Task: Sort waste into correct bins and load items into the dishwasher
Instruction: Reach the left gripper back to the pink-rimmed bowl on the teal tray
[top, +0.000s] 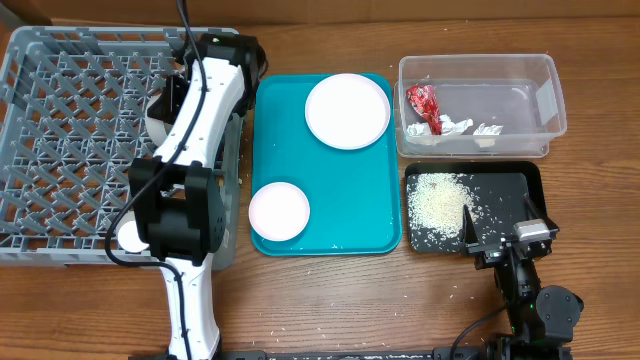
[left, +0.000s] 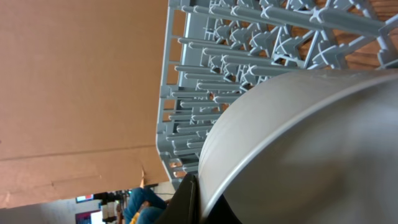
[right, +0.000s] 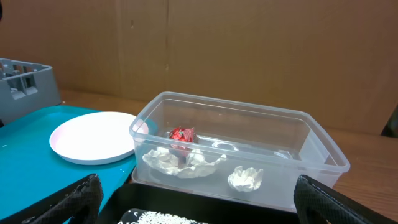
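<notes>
My left gripper (top: 172, 92) is shut on the rim of the white bowl (top: 155, 120), holding it on edge over the right side of the grey dish rack (top: 60, 130). In the left wrist view the bowl (left: 298, 143) fills the frame above the jaws (left: 199, 205), with the rack (left: 205, 74) behind. The white plate (top: 347, 110) and small white bowl (top: 279, 211) sit on the teal tray (top: 325, 235). The clear tub (top: 545, 95) holds the red wrapper (top: 422, 104) and white scraps (right: 244, 178). Rice (top: 438, 203) lies in the black tray (top: 520, 185). My right gripper (top: 500, 240) is open and empty at that tray's near edge. The cup and chopsticks are not seen.
A cardboard wall stands behind the table (right: 249, 50). A few rice grains are scattered on the wooden table (top: 330, 300) in front of the teal tray. The left arm lies over the right side of the rack.
</notes>
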